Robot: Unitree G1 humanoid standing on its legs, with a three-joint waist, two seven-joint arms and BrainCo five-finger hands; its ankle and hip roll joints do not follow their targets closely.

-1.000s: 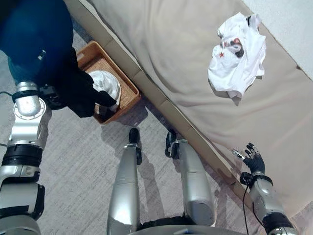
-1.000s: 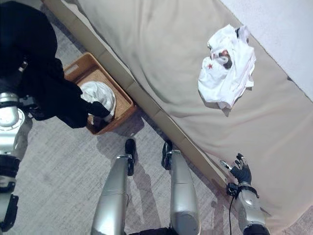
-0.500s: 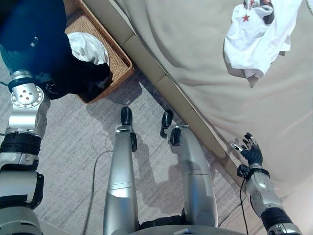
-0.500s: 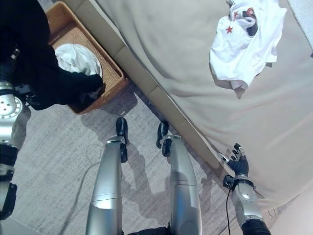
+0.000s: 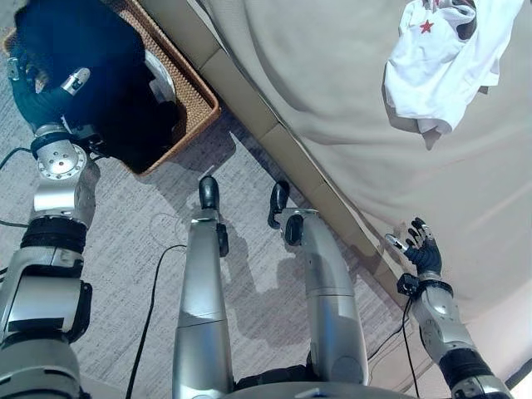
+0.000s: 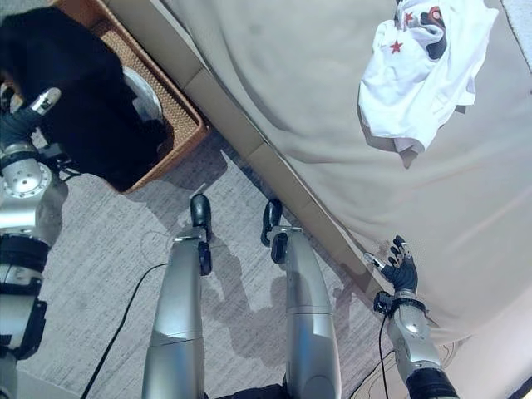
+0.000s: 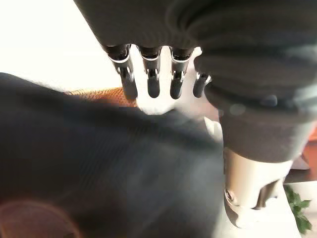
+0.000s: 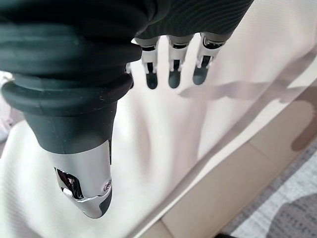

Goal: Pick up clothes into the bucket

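Black garment over the basket, white garment on the bed.

You see the beige bed (image 5: 332, 108) crossing the views, with the crumpled white garment (image 5: 440, 58) near its far edge (partly cut off at the frame). The black garment (image 5: 100, 83) covers most of the wicker basket (image 5: 199, 100) on the carpet, partly hiding the white cloth (image 6: 143, 90) inside. Your left hand (image 5: 50, 91) rests fingers straight against it; your right hand (image 5: 422, 253) is spread open by the bed's near edge.
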